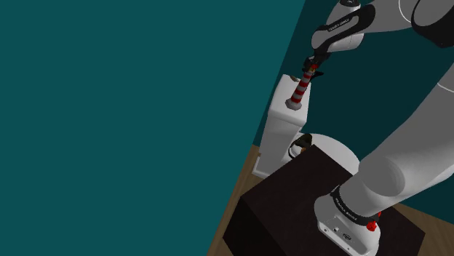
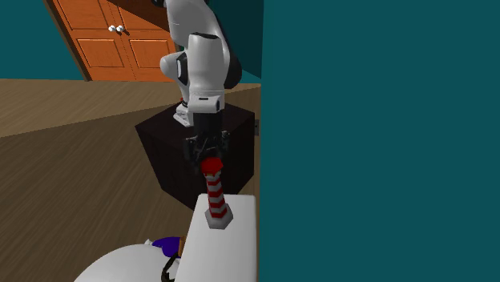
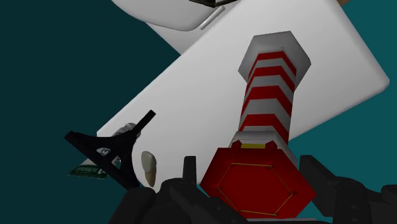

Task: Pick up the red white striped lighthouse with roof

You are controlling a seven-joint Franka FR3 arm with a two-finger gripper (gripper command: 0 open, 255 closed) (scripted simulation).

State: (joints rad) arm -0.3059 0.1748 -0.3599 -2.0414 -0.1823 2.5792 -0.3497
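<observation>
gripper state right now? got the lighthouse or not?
gripper: down around the red roof of the red-and-white striped lighthouse; cannot be told whether it is open or closed on it.

My fingers [image 1: 312, 70] reach around the red roof of the lighthouse [image 1: 298, 92] from above. Its red and white striped tower stands with its grey foot on top of a white cistern [image 1: 285, 124] against the teal wall [image 1: 124, 109]. My white arm [image 1: 393, 167] rises from the dark stand [image 1: 291, 204] on the wooden floor [image 1: 244, 185]. A white bowl [image 1: 338, 151] shows between cistern and stand.
</observation>
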